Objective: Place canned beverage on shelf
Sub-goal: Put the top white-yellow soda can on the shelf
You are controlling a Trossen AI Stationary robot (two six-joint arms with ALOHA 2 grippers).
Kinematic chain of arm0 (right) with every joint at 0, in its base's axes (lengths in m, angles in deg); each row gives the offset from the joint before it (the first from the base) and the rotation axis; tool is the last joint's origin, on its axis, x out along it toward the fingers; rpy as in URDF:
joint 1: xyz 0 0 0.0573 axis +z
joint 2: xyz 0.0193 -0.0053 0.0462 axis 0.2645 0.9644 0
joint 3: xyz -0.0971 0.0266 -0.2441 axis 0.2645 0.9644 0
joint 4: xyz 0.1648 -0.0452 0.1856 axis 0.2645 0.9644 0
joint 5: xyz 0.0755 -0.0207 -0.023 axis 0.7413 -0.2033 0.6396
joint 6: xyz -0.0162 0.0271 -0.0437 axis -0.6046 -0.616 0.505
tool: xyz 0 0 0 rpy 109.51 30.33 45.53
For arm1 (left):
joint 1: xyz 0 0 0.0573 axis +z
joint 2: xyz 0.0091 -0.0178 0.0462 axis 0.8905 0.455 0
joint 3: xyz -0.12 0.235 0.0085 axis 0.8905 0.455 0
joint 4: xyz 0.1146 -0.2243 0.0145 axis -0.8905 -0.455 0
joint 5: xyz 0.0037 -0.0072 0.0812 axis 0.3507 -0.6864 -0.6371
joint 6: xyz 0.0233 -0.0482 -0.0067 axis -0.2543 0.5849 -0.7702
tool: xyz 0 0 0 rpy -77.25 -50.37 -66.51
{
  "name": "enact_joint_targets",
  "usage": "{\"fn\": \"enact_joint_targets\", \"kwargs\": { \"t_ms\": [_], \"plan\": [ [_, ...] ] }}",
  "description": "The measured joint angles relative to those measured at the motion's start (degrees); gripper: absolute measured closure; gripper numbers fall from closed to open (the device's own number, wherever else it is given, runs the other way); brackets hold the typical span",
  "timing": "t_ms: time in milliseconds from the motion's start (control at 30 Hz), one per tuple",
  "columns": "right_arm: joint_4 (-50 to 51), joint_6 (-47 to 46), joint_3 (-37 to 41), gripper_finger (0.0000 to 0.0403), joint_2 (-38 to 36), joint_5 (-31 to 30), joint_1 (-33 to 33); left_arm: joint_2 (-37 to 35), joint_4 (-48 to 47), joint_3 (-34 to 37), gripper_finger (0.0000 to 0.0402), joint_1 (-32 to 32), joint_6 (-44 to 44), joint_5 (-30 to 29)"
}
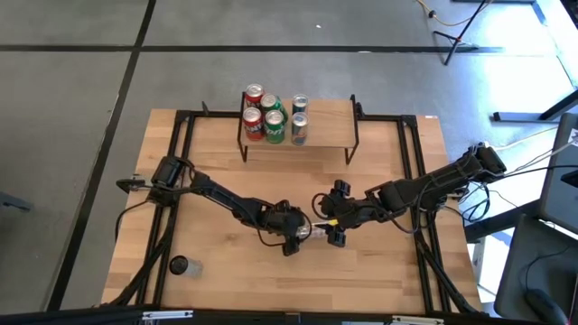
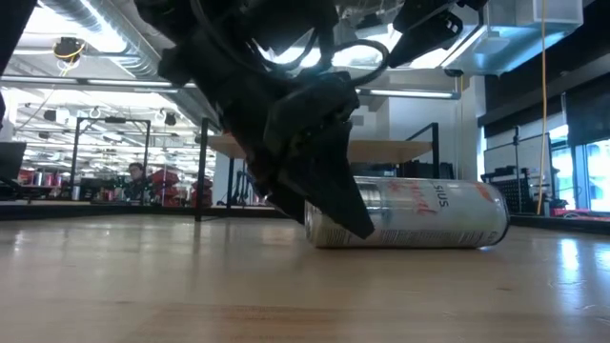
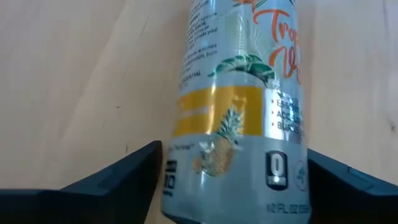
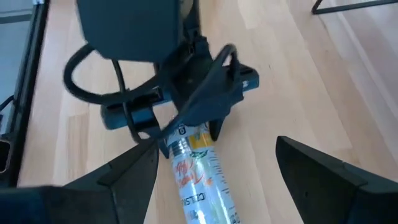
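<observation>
A silver canned beverage (image 3: 239,106) with a pineapple picture lies on its side on the wooden table (image 1: 226,271), near the middle. My left gripper (image 1: 296,236) slants down over the can's left end, its fingers open on either side of it. My right gripper (image 1: 336,221) hangs open above the can's (image 4: 196,180) right part, clear of it. The shelf (image 1: 330,113) stands at the table's far edge on its black legs, with several cans (image 1: 271,116) upright on the left part of its top. My left gripper comes at the can slanting down from the table's left, its fingers (image 3: 124,180) lying along the two sides of the can's printed lower end (image 3: 273,171). I cannot tell whether they touch it. The can lies level on the table (image 2: 410,217).
The right part of the shelf's top is bare. Black frame rails (image 1: 181,171) run along the table's left and right sides. A small dark round object (image 1: 180,265) sits near the front left corner.
</observation>
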State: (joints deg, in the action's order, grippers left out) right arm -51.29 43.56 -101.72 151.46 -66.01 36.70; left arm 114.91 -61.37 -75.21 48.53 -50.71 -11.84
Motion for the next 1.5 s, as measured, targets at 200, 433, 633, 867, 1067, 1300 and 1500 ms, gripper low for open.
{"fn": "enact_joint_targets", "kwargs": {
  "t_ms": [200, 433, 633, 867, 1067, 1300, 1500],
  "plan": [
    [0.2, -0.2, 0.0, 0.0095, 0.0, 0.2, 0.0, -1.0, 0.3, 0.2, 0.0171, -0.1, -3.5, -1.4],
    [0.2, -0.2, 0.0, 0.0095, -0.5, 2.1, 0.0, -4.6, 0.5, 0.2, 0.0179, -0.4, -7.4, -0.1],
    [0.8, -0.6, -0.4, 0.0095, -0.7, 2.3, 0.0, -4.9, -0.6, 0.2, 0.0179, -0.4, -6.5, 0.2],
    [9.1, -0.9, -10.0, 0.0095, -5.3, 2.7, 0.5, -13.9, -4.6, 0.2, 0.0179, -1.2, -6.2, -4.1],
    [13.2, -3.0, -13.2, 0.0095, -13.4, 0.5, 0.9, -26.3, -7.1, 0.2, 0.0179, -2.3, -7.4, -11.4],
    [3.2, -2.9, -3.9, 0.0095, -22.7, -12.2, 4.7, -38.8, -4.8, 0.2, 0.0179, -4.3, -8.5, -22.7],
    [-36.5, 9.6, 8.9, 0.0095, -22.0, -11.3, 1.8, -42.5, 5.9, 0.1, 0.0179, -4.4, -10.9, -26.4]
  ]
}}
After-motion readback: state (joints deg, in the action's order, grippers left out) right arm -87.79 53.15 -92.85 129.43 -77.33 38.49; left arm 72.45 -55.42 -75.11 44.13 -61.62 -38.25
